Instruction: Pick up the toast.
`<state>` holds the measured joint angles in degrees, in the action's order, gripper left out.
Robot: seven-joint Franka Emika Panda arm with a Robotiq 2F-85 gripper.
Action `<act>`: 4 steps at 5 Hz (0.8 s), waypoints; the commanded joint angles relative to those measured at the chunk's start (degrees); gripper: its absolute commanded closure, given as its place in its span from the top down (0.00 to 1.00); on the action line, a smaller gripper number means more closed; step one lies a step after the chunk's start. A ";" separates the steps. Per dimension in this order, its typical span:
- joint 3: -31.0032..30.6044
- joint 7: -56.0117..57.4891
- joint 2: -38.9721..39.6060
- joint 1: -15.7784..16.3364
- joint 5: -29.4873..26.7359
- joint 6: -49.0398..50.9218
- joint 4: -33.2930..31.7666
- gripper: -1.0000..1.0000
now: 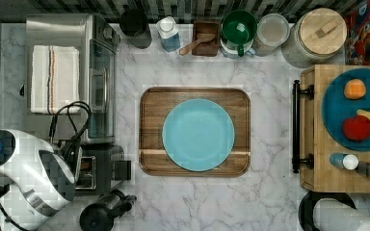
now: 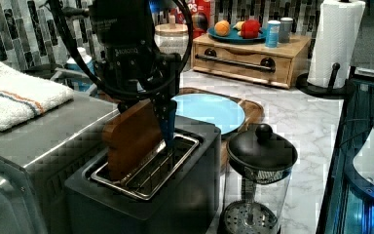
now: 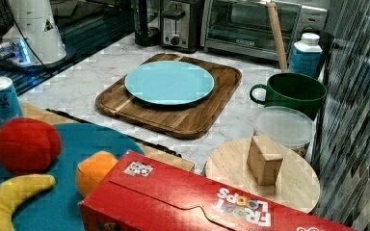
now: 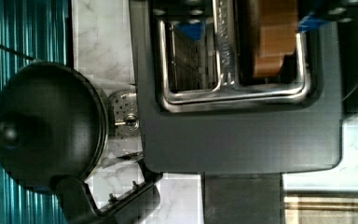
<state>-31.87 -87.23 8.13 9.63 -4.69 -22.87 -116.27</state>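
Nearest in the left view, a black toaster point(image 2: 190, 195) with a glass coffee press point(image 2: 261, 151) just beside it on the left view's right. Standing upright in one toaster slot, the toast point(image 2: 129, 139), brown, its upper part well clear of the metal rim. Straight above it, the gripper point(image 4: 251, 25), fingers spread and not clamped. One blue pad point(image 4: 191, 30) down over the empty slot, the other on the opposite side of the toast, the slice between them. Whether either pad touches the bread: cannot tell. On the left view's left, a silver toaster oven point(image 2: 53, 131) with a folded striped towel point(image 2: 14, 95) on top. Farther back, a blue plate point(image 2: 209, 109) resting on a wooden tray point(image 2: 253, 109). Farthest, a wooden drawer box point(image 2: 243, 61) and a paper towel roll point(image 2: 333, 39).
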 commanded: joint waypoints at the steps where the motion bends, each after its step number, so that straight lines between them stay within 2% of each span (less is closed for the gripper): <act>1: -1.70 -5.38 -0.54 5.74 -1.91 6.09 14.21 0.00; 2: -2.46 -4.06 -0.43 4.07 -2.41 7.98 15.69 0.00; 4: -1.01 6.57 -5.17 -0.10 -9.21 10.57 14.99 0.00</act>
<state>-30.97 -85.33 7.25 7.06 -11.70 -12.62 -107.93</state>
